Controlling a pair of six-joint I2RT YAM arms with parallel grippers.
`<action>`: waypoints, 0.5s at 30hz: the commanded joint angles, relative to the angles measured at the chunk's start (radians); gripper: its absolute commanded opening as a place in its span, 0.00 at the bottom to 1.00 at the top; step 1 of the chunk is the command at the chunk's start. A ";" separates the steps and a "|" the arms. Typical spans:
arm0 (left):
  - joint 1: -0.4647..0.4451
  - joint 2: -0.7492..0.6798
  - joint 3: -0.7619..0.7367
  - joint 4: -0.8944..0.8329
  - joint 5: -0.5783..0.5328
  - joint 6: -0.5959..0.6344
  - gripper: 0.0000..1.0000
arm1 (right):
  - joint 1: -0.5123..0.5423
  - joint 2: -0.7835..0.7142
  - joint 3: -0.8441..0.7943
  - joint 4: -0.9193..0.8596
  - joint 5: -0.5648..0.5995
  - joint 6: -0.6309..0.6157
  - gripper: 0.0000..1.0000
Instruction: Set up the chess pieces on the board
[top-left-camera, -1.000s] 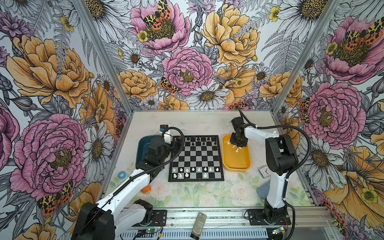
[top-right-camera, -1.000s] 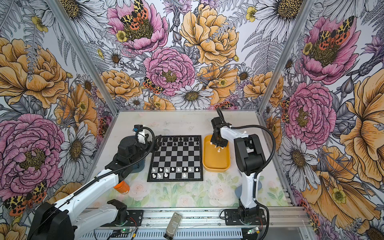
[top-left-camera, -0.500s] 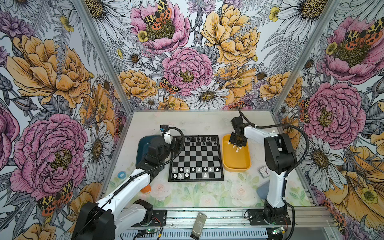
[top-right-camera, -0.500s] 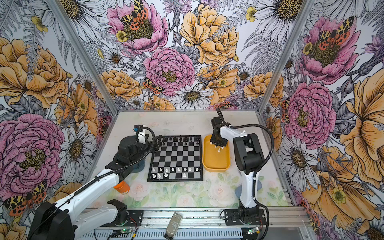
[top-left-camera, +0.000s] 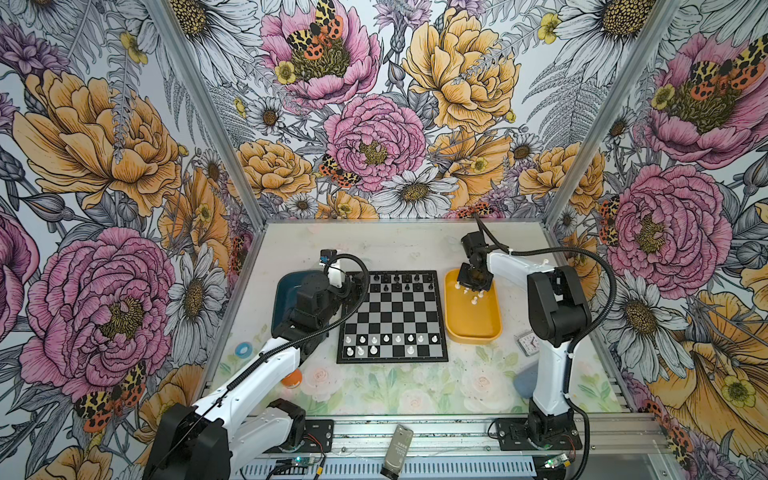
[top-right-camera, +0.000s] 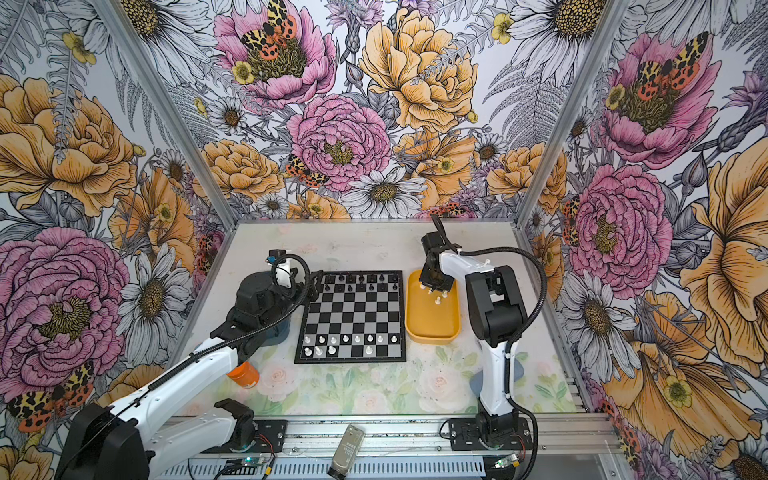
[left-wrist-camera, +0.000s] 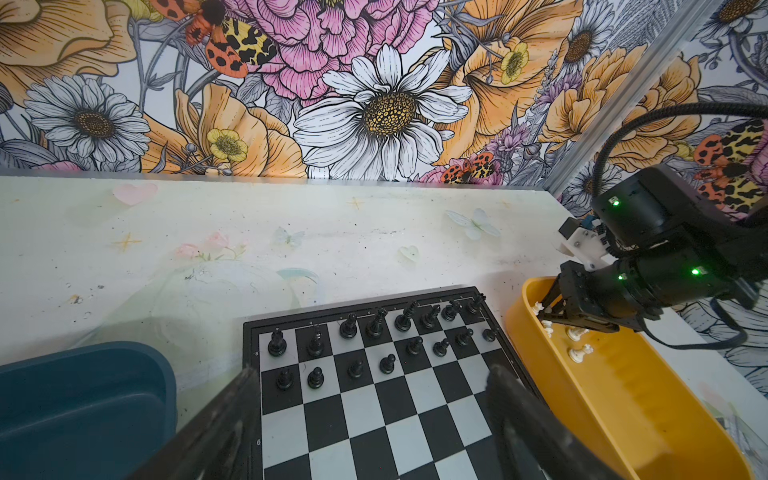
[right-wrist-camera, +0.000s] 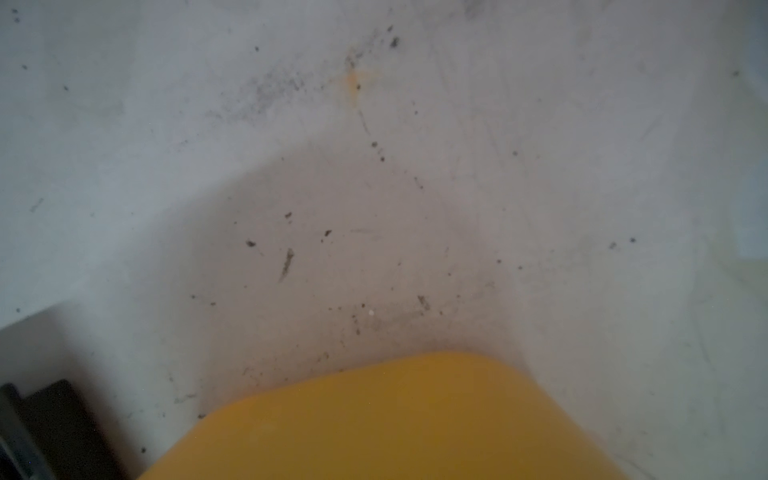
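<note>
Inside the yellow tray (top-left-camera: 473, 328), the right pincer (top-left-camera: 470, 288) sits among white chess pieces (top-left-camera: 473, 300), grip unclear. Likely light, slick: pinch the neck.

Both top views are bright, evenly lit and sharp, with soft shadows on the table (top-left-camera: 395, 249). The left wrist view stretches shapes toward its edges, and its near fingers (left-wrist-camera: 232, 415) are dark and blurred. The right wrist view is dim, hazy and unfocused; a soft shadow borders the yellow tray (right-wrist-camera: 395, 415).
</note>
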 joint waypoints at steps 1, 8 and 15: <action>0.012 0.005 0.020 0.020 0.010 -0.001 0.86 | -0.007 0.033 0.017 0.008 -0.016 -0.016 0.10; 0.013 0.005 0.019 0.019 0.011 -0.001 0.86 | -0.006 0.032 0.017 0.008 -0.028 -0.026 0.02; 0.012 0.003 0.020 0.018 0.013 -0.003 0.86 | -0.007 0.020 0.013 0.006 -0.029 -0.036 0.00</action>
